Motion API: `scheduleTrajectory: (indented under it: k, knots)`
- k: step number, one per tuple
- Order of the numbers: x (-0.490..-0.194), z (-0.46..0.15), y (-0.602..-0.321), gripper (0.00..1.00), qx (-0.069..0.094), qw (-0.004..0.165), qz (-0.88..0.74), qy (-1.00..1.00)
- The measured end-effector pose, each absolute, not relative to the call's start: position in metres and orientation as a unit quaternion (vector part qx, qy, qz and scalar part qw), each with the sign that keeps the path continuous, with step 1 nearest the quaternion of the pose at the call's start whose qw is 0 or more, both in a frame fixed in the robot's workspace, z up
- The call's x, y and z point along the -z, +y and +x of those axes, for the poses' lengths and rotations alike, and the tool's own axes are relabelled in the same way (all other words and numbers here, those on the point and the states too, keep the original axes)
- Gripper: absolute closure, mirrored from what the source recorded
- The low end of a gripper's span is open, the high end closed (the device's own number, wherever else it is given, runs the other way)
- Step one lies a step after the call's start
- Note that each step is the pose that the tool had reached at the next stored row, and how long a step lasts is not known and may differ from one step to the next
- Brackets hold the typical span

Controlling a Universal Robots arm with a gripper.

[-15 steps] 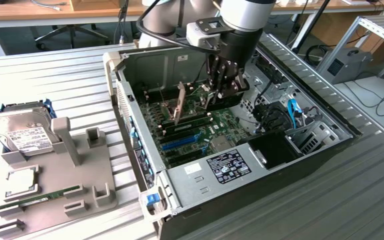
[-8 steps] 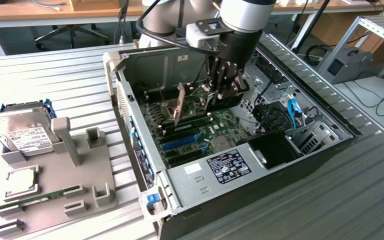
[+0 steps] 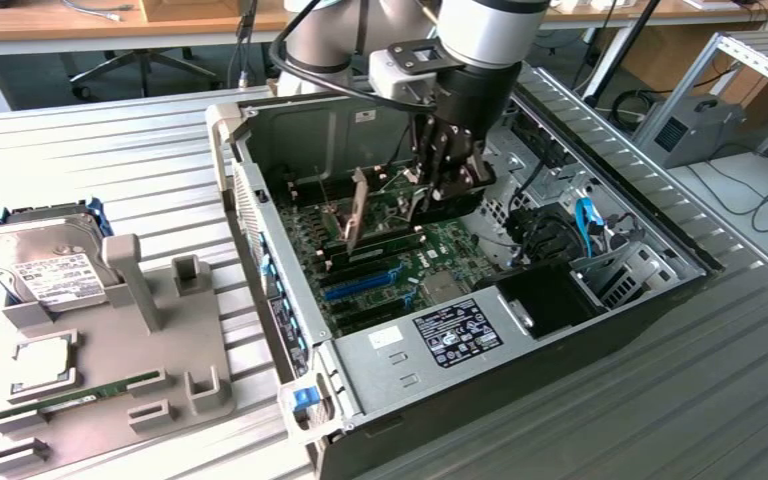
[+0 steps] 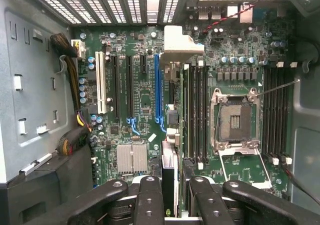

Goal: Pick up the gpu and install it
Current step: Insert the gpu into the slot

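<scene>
black claw [image 4: 170,195] clamped on the gpu [image 4: 169,170] — held edge-on above the motherboard [image 4: 145,100]; inside the open case [image 3: 398,345].

No text can be read anywhere. The black label [image 3: 456,332] on the computer case's [image 3: 398,375] metal frame carries white print and round marks, all too small to make out. The white label [image 3: 51,276] on the hard drive [image 3: 40,264] (lying on the grey tray at the exterior view's left) shows dark lines of print, likewise unreadable. The motherboard [image 4: 145,92] bears no legible markings.
</scene>
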State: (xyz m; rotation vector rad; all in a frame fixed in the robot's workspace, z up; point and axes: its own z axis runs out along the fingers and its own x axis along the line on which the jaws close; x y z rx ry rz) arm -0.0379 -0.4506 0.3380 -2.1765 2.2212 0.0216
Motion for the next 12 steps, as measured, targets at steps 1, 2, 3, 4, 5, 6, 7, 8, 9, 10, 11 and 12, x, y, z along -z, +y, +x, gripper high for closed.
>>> scheduleTrajectory:
  k: [1,2,3,4,5,6,7,8,9,10,11,12]
  knots:
    - [-0.3378,-0.0380,-0.4506,0.74,-0.007,0.016,-0.700,0.714]
    - [-0.3377,-0.0381,-0.4507,0.74,-0.007,0.016,-0.700,0.714]
    - [-0.3376,-0.0383,-0.4507,0.74,-0.007,0.016,-0.700,0.714]
    - [-0.3374,-0.0384,-0.4507,0.74,-0.007,0.016,-0.700,0.714]
    - [-0.3372,-0.0385,-0.4507,0.74,-0.007,0.016,-0.700,0.714]
    - [-0.3370,-0.0385,-0.4508,0.74,-0.007,0.016,-0.700,0.714]
    - [-0.3369,-0.0386,-0.4508,0.74,-0.007,0.016,-0.700,0.714]
    - [-0.3367,-0.0387,-0.4508,0.74,-0.007,0.016,-0.700,0.714]
    - [-0.3364,-0.0387,-0.4508,0.74,-0.007,0.016,-0.700,0.714]
    - [-0.3362,-0.0388,-0.4509,0.74,-0.007,0.016,-0.700,0.714]
    - [-0.3360,-0.0388,-0.4509,0.74,-0.007,0.016,-0.700,0.714]
    - [-0.3358,-0.0389,-0.4509,0.74,-0.007,0.016,-0.700,0.714]
